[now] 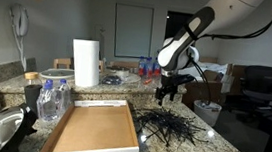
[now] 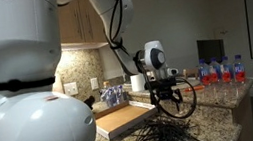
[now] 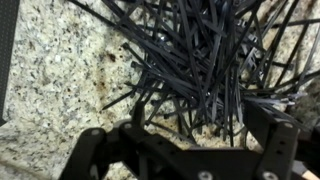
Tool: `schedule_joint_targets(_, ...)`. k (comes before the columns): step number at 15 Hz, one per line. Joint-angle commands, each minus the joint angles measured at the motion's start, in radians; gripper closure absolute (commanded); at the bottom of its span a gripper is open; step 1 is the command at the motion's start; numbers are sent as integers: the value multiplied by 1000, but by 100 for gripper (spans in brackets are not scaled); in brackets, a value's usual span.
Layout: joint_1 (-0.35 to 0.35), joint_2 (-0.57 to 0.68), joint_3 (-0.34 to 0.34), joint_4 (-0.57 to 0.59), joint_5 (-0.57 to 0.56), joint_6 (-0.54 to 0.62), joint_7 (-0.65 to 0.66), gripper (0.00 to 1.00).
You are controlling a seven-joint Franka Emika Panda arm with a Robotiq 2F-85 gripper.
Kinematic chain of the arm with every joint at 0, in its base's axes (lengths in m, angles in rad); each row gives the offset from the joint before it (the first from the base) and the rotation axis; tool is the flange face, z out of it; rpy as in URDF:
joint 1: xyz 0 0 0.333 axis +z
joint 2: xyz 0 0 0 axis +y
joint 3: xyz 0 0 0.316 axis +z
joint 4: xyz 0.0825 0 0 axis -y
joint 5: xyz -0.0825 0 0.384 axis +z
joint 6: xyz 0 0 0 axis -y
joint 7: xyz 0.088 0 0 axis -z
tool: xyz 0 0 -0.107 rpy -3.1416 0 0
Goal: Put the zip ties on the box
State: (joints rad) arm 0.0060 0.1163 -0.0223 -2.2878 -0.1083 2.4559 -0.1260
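You're hovering the gripper (image 1: 170,89), jaws wide and holding nothing, right over the zip ties (image 1: 171,127), which are all sitting tangled on the counter (image 3: 50,70) at lower right, while the box (image 1: 96,130) at lower center is sitting empty.

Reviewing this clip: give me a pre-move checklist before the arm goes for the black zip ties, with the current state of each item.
1. Robotiq gripper open: ok.
2. Gripper above the tangle of thin black plastic zip ties: ok.
3. Zip ties held: not ok, nothing gripped.
4. Shallow brown cardboard box beside the pile, open side up: ok.
5. Gripper touching the zip ties: cannot tell.
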Motion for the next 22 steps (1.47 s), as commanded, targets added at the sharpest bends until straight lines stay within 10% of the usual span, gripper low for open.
schedule_joint_targets(1, 8, 53, 6, -12, -89, 9, 11, 0)
schedule_joint_targets(17, 12, 154, 24, -30, -108, 181, -2, 0)
schedule_joint_targets(18, 12, 161, 26, -27, -105, 182, -2, 25)
schedule_joint_targets(22, 16, 174, 24, -29, -115, 175, 7, 46)
